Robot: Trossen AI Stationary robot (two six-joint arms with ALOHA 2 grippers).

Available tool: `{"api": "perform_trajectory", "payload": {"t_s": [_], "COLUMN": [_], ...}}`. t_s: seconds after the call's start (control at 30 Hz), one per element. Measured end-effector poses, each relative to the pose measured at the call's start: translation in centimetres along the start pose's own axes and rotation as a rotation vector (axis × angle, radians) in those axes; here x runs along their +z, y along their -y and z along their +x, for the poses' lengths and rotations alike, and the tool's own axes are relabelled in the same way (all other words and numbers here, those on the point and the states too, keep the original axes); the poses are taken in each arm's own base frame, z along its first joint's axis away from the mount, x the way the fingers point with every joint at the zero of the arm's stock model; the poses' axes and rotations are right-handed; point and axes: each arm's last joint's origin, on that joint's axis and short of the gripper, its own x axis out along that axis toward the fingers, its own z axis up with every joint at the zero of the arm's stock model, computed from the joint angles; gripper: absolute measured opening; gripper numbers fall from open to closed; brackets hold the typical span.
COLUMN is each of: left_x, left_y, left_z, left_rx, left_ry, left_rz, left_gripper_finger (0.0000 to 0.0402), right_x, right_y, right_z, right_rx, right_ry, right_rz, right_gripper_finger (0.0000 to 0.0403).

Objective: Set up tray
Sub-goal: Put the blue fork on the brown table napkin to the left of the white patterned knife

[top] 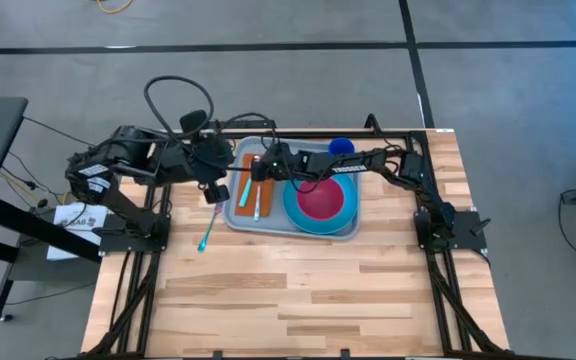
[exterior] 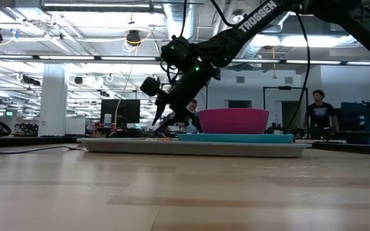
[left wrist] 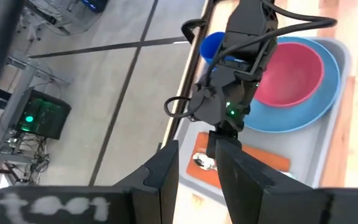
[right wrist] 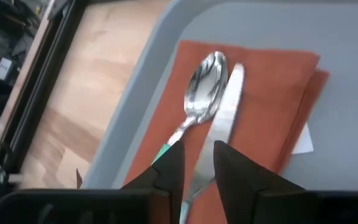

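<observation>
The grey-blue tray (top: pixel 268 226) (exterior: pixel 191 147) lies mid-table, toward the far edge. On its left part an orange napkin (right wrist: pixel 266 106) carries a spoon (right wrist: pixel 205 81) and a knife (right wrist: pixel 227 106) side by side. A light-blue plate (top: pixel 290 203) with a pink bowl (top: pixel 320 200) fills the tray's right part. My right gripper (right wrist: pixel 197 149) (top: pixel 266 172) reaches over the napkin, opening just above the knife. My left gripper (top: pixel 216 192) (left wrist: pixel 197 152) hovers just left of the tray, open and holding nothing. A teal-handled utensil (top: pixel 206 236) lies on the table near it. My right gripper hovers over the knife with its two fingers parted. The fingers slant down from the table's right side. The blade (right wrist: pixel 229 93) rests flat on the napkin beside the spoon's bowl.
A blue cup (top: pixel 341 147) stands at the tray's far edge, behind the plate. Black frame rails run along the table's far, left and right edges. Bare wood stretches from the tray to the near edge. People stand in the room beyond the table.
</observation>
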Motion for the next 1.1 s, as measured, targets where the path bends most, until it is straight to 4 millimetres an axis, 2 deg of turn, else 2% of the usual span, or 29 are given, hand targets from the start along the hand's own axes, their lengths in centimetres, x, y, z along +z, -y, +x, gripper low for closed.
{"api": "perform_trajectory", "payload": {"t_s": [0.4,0.57,0.63,0.73,0.9,1.0,1.1], "left_x": [-0.3,-0.5,-0.8,-1.7,-3.9,-6.1,-9.0], "left_y": [1.4,0.9,0.2,-1.1,-2.7,-2.6,-1.4], "left_z": [1.2,0.8,0.0,-1.5,-3.5,-3.4,-2.3], "left_rx": [-0.064,-0.016,0.005,0.002,-0.072,-0.111,-0.115], "left_ry": [-0.051,-0.038,-0.018,0.020,0.053,0.010,-0.080], "left_rz": [0.072,0.093,0.066,-0.008,-0.189,-0.306,-0.403], "left_gripper_finger": [0.0098,0.0098,0.0098,0.0098,0.0098,0.0098,0.0098], "right_x": [0.0,1.6,2.4,3.5,4.1,4.4,4.7], "right_y": [-0.2,-0.9,-1.3,-2.3,-4.6,-5.6,-6.1], "right_z": [-0.2,-1.7,-2.7,-5.2,-10.9,-15.0,-19.4], "right_rx": [0.035,0.152,0.221,0.299,0.366,0.399,0.404], "right_ry": [-0.039,-0.109,-0.130,-0.123,-0.078,-0.049,-0.008], "right_rz": [-0.024,-0.034,-0.142,-0.316,-0.546,-0.687,-0.814], "right_gripper_finger": [0.0108,0.0112,0.0112,0.0112,0.0112,0.0112,0.0112]}}
